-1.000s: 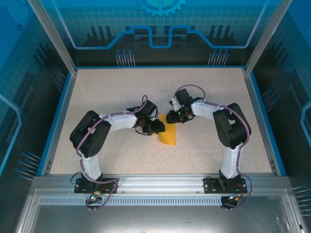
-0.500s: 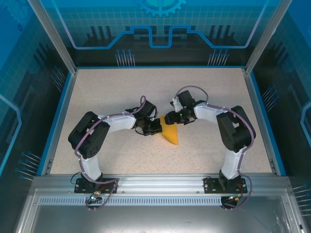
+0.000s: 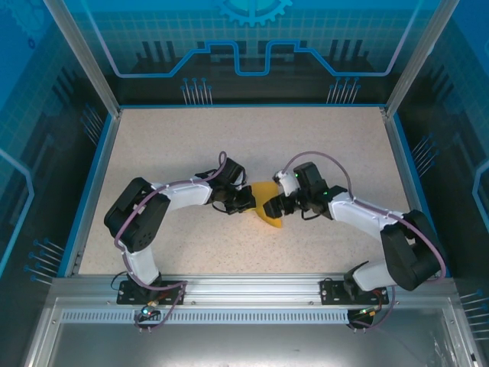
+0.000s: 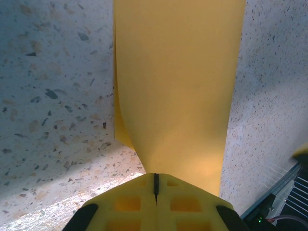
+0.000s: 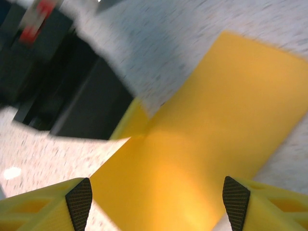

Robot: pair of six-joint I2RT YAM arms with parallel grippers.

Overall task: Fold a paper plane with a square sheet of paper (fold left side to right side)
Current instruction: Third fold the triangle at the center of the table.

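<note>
Speckled grey worktop [image 3: 191, 145] with a blue border wall [image 3: 98, 176] and both arms reaching inward to its middle. The sheet of paper [image 3: 265, 195] lies near the centre of the worktop, between the two claws. From above it reads as a narrow orange-yellow piece, bowed rather than flat, its lower end pointing toward the near edge. Left claw [image 3: 244, 202] comes in from the left side of the paper. On the left wrist camera its two yellow fingers [image 4: 130, 204] are pressed together, only a thin dark seam between them, clamped on the paper's edge. From there the sheet [image 4: 178, 86] runs away as a long strip, its left edge curling up off the worktop [image 4: 53, 96] and throwing a shadow. Right claw [image 3: 280, 206] sits at the paper's right side. On the right wrist camera its fingers [image 5: 79, 202] are spread wide apart and grip nothing, with the sheet [image 5: 216, 110] lying across the gap between them. Whether the fingertips touch the paper cannot be told, as this view is motion-blurred. A dark blurred part of the left arm [image 5: 62, 82] sits at the middle of the paper's left edge.
</note>
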